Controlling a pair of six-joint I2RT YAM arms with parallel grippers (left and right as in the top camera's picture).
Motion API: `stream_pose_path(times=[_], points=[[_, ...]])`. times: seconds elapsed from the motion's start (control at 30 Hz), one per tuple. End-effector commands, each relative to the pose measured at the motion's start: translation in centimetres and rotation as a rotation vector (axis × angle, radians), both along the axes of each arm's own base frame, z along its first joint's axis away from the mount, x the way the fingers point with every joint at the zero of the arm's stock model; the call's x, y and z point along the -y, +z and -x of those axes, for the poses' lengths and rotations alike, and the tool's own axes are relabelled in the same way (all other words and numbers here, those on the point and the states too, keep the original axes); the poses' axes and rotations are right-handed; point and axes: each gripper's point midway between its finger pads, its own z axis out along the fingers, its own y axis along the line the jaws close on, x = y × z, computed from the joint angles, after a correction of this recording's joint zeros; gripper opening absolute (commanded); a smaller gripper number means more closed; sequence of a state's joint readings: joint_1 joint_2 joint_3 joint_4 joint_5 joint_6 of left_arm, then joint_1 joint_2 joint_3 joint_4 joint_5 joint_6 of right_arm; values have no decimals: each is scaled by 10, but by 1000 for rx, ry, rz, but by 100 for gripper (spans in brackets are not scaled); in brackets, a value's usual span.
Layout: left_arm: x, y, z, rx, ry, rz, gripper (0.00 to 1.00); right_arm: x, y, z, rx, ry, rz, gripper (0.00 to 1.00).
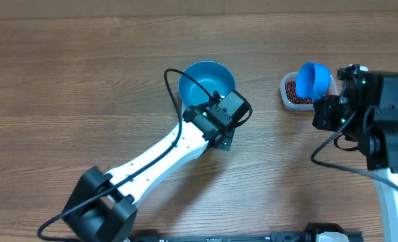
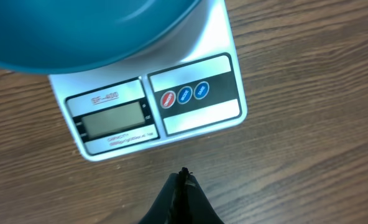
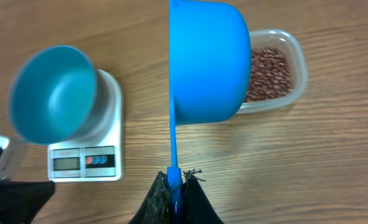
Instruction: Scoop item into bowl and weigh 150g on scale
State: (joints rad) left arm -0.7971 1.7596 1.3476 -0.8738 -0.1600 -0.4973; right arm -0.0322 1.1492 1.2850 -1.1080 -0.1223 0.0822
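The bright blue bowl (image 1: 206,79) (image 3: 50,93) stands on the white scale (image 2: 196,118) (image 3: 84,160) and shows no beans inside. My left gripper (image 2: 184,173) is shut and empty, its tips just short of the scale's display edge, low over the wood. A clear tub (image 3: 296,56) (image 1: 284,91) holds the red-brown beans (image 3: 268,68) (image 1: 293,93). My right gripper (image 3: 176,180) is shut on the handle of a blue scoop (image 3: 209,62) (image 1: 313,79), which is held tilted over the tub. No beans show in the scoop.
The left arm (image 1: 152,158) stretches diagonally from the front left to the scale. The right arm's body (image 1: 380,121) stands at the right edge next to the tub. Bare wooden tabletop (image 1: 85,81) lies all around.
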Motion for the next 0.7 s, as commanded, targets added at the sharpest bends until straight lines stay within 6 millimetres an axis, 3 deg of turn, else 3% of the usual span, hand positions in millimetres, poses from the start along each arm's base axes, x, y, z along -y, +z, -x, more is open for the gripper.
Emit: stream_pose_path(times=[0.0, 0.3, 0.67], points=[[1, -19, -1, -25, -19, -30, 4, 9, 4, -7, 4, -21, 47, 4], [8, -29, -19, 32, -9, -32, 4, 15, -1, -10, -7, -20, 88, 4], [-6, -40, -36, 61, 53, -76, 4, 15, 2, -14, 14, -21, 88, 4]])
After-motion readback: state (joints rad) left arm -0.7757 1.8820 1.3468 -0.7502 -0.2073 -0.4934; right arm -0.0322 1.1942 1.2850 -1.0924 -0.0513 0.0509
